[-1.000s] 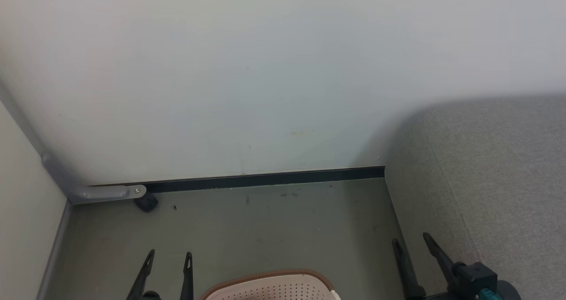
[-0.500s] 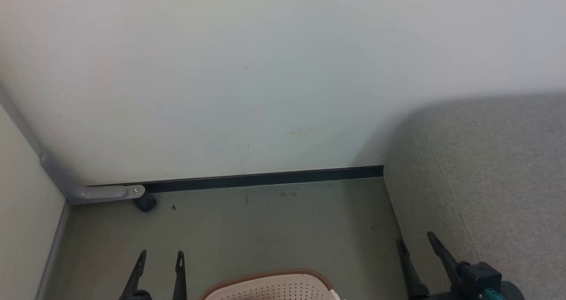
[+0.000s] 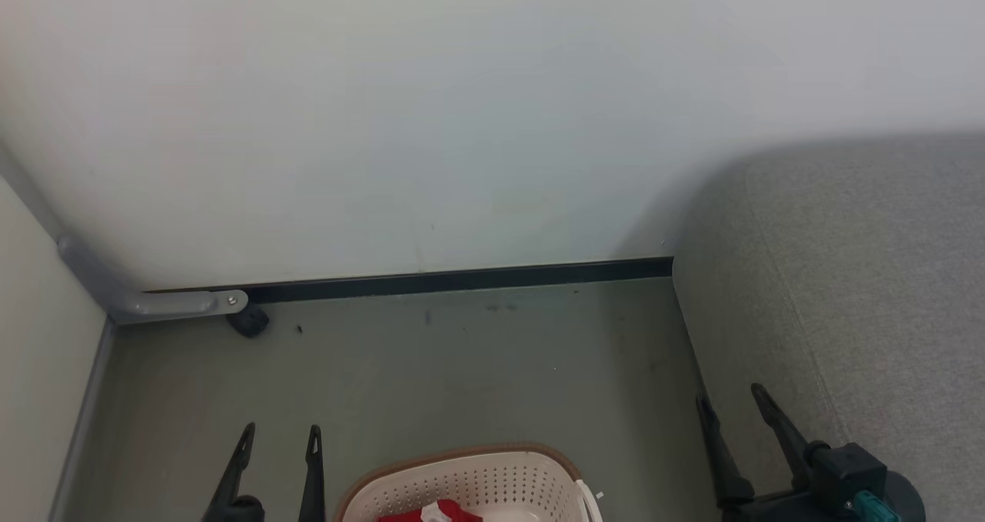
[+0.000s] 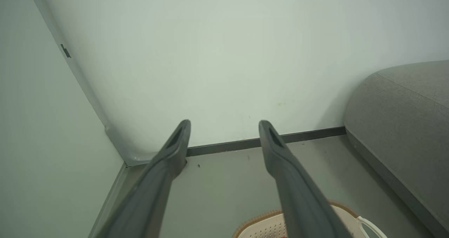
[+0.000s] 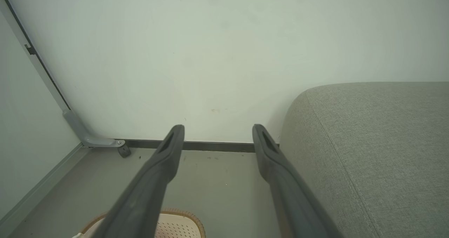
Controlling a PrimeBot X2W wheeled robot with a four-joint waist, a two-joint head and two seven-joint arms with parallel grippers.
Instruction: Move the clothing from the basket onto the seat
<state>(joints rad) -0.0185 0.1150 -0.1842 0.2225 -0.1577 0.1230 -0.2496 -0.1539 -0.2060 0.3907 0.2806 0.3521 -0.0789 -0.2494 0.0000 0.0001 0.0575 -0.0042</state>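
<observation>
Fingers spread, empty: left gripper [image 3: 281, 429], right gripper [image 3: 729, 395]. Clothing [image 3: 431, 513] in basket [image 3: 462, 454] looked soft, light, floppy; probably best pinched at its bunched top fold.

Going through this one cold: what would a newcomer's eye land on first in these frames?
The red clothing draws the eye first, a spot of colour inside the cream basket at the bottom edge of the head view. To its right rises the big grey seat, set against a bare pale wall. The left gripper and right gripper flank the basket, both open and holding nothing.
</observation>
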